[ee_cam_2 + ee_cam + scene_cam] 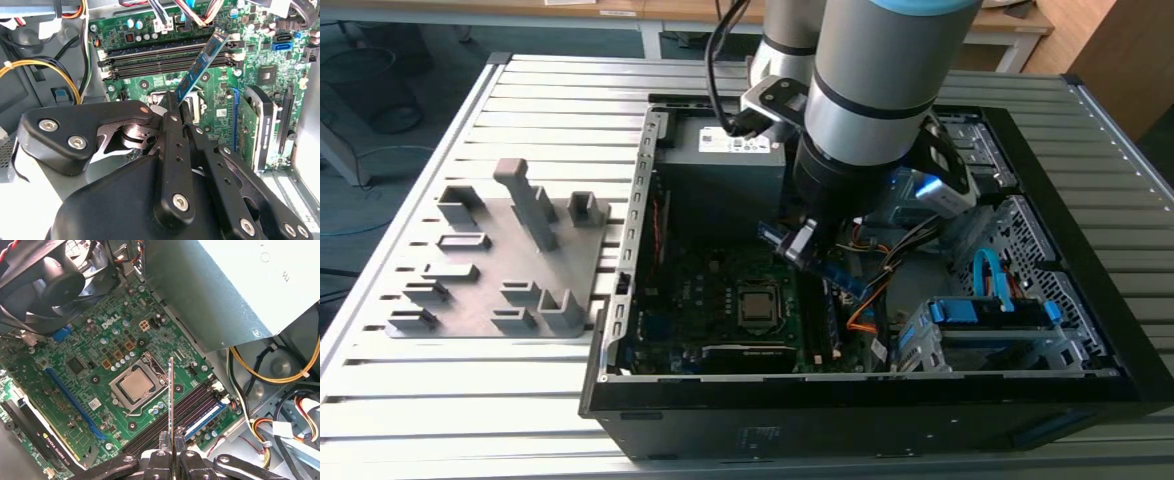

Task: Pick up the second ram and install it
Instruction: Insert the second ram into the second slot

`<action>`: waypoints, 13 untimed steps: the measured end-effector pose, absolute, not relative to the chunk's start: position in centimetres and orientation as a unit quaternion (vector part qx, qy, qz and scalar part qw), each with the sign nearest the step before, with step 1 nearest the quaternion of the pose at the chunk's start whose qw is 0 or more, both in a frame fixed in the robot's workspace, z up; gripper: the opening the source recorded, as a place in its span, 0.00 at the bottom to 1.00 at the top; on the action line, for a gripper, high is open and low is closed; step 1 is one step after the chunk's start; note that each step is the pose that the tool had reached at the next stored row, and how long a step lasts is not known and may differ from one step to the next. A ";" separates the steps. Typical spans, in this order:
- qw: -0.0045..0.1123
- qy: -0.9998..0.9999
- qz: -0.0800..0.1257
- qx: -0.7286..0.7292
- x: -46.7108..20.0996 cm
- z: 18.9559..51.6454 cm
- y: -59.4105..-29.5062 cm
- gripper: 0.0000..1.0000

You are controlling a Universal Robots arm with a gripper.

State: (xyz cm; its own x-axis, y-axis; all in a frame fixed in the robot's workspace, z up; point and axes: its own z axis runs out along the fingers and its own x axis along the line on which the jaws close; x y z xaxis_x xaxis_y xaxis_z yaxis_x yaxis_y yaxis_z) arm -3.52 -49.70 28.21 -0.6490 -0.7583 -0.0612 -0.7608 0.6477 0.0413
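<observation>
Since the arm point(867, 90) blocks most of the claw point(801, 238) in the exterior view, all we get there is the second ram point(834, 270) poking out below it as a slanted blue strip. It's inside the open PC case point(854, 430) and over the motherboard point(720, 295). The grey fixture point(494, 270) sits well off to one side of the claw, out on the table point(454, 420). The second wrist view is way clearer. The claw point(178, 112) is squeezed down to a sliver, and its fingers point(172, 150) pinch the middle of the second ram point(202, 62) flat. We reckon that's to leave the contact edge bare for seating. The memory slots point(165, 52) lie out past the tips, and the stick crosses them at an angle instead of lying along one. The gripped middle is buried between the fingers. In the first wrist view the second ram point(171, 395) is edge-on, a thin line running out from the claw point(171, 442). The CPU point(136, 384) is just beside it and the memory slots point(195, 402) are underneath. One slot shows a blue strip point(205, 416), and we honestly can't tell if it's a stick or coloured plastic. How far the ram sits off the slots is anyone's guess.
</observation>
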 end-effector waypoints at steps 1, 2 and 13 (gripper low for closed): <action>0.019 0.908 0.032 -0.416 -3.5 28.2 -49.7 0.14; 0.019 0.910 0.031 -0.414 -3.5 28.2 -49.7 0.14; 0.020 0.925 0.030 -0.378 -3.5 28.2 -49.7 0.14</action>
State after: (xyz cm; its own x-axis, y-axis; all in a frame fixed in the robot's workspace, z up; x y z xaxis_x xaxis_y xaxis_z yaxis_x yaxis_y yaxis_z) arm -3.52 -49.70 28.16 -0.7136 -0.6979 -0.0602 -0.7003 0.7127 0.0404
